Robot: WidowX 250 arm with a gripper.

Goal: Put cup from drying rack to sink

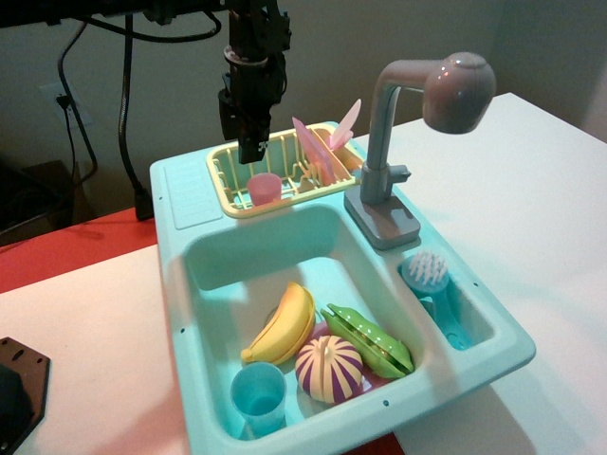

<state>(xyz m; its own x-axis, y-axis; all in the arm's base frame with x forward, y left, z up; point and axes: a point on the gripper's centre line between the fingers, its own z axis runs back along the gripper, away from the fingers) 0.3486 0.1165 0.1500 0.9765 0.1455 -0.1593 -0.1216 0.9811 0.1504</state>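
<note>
The pink cup [265, 189] stands upright at the front of the pale yellow drying rack [226, 188], which sits on the back of the turquoise sink [175, 284]. My black gripper [251, 152] hangs just above and slightly behind the cup, fingers pointing down and apparently not touching it. The dark fingers blur together, so I cannot tell whether they are open or shut. The deep basin lies in front of the rack.
Two pink plates [313, 150] stand in the rack right of the cup. A grey faucet [387, 152] rises at the right. The basin holds a banana [283, 325], a green pea pod [370, 341], a striped ball [329, 368] and a light blue cup [258, 393]. A brush [427, 270] lies in the side compartment.
</note>
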